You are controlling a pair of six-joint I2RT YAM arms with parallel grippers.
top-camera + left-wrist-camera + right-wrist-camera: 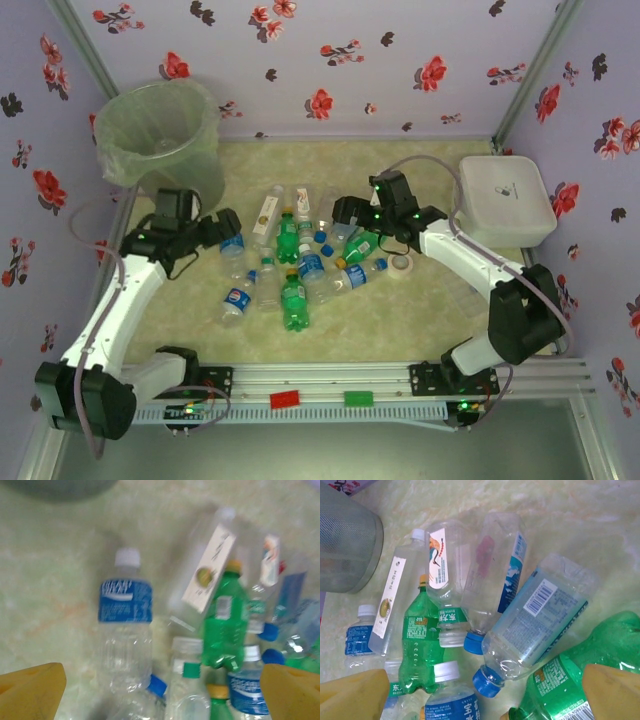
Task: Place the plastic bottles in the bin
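left gripper (pixel 162 680): yellow fingers (pixel 31 691) spread wide, gripping nothing, hanging over the left side of the pile
ahead of left fingers: clear bottle with blue label and white cap (pixel 125 625), cap pointing away, nearer the finger on the view's left
toward the other left finger: green bottle with yellow cap (pixel 225 625), lying alongside a clear bottle with a white fruit label (pixel 210 565)
right gripper (pixel 482 687): yellow fingers (pixel 612 692) also wide apart, nothing held, over the right side of the pile
between right fingers: blue cap of a clear barcode-label bottle (pixel 535 620), body running away from the fingers
at the right-hand finger: big green bottle (pixel 580 672), touching or just under the tip, cannot tell which
plastic bottles (pixel 295 265): all lying in a loose heap mid-table between the two grippers, many touching or overlapping
bin (pixel 190 160): upright at the far left corner, green liner, beyond the left fingers, apart from the heap
bin contents: cannot tell
white lidded box (pixel 505 198): far right, behind the right arm
tape roll (pixel 401 263): flat on the table (pixel 400 320), just right of the heap
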